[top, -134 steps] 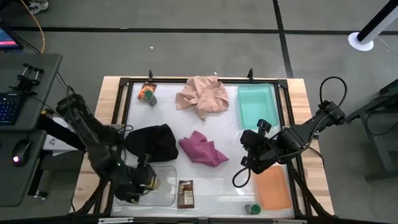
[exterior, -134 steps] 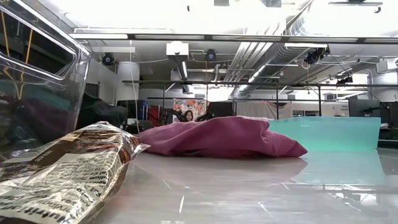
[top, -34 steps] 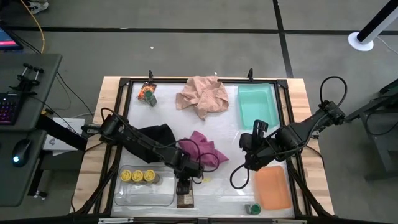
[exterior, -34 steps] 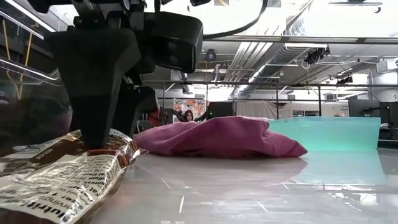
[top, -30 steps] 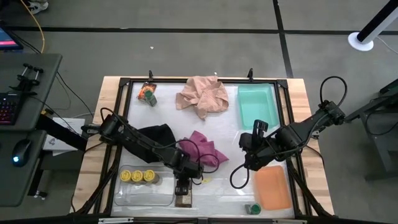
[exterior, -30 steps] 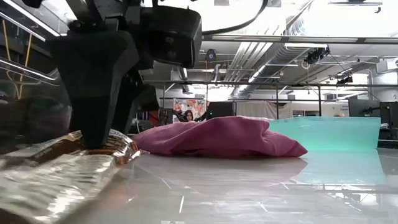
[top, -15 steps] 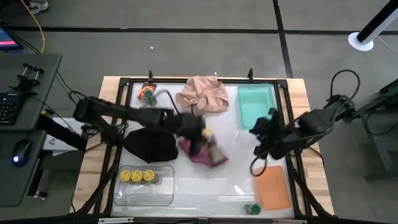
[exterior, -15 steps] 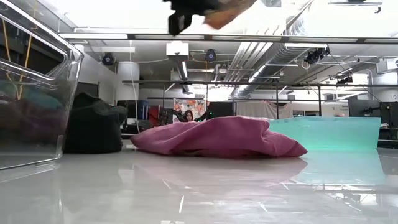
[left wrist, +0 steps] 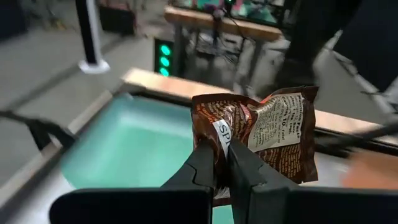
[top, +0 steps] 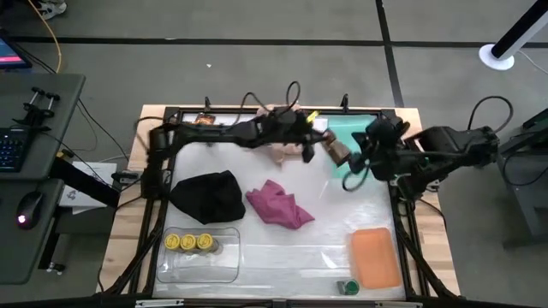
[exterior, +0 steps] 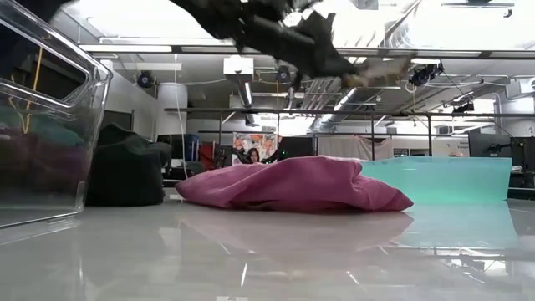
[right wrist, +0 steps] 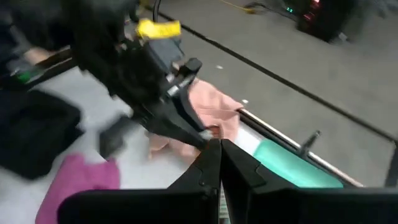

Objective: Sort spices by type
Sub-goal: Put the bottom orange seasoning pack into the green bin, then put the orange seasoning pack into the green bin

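Observation:
My left arm reaches along the table's far side, and my left gripper [top: 324,145] [left wrist: 221,163] is shut on the dark brown packet [top: 338,154] [left wrist: 264,134], high above the teal tray [top: 353,137] [left wrist: 134,146]. In the low view the packet [exterior: 376,77] hangs well above the table. My right gripper [top: 360,161] [right wrist: 219,163] is shut and holds nothing, hovering over the teal tray just right of the packet. Three yellow-lidded jars [top: 190,242] stand in the clear tray [top: 214,267]. A green-lidded jar [top: 347,286] stands at the near edge. My left gripper pinches one end of the dark brown packet [left wrist: 217,135] between its two fingers. The fingers point toward the table's right edge. The packet sticks out past the fingertips, crumpled and lifted clear above the teal tray.
A pink cloth [top: 281,152] lies under my left arm at the far edge. A magenta cloth [top: 278,207] and a black cloth [top: 210,195] lie mid-table. The orange tray [top: 374,257] sits near right. Bare table shows between the clear tray and the orange tray.
My left gripper has lifted the brown packet off the table near the front edge and swung it up, toward the far edge and to the right, over the teal tray. The packet now hangs clear. My right gripper has moved toward the far edge.

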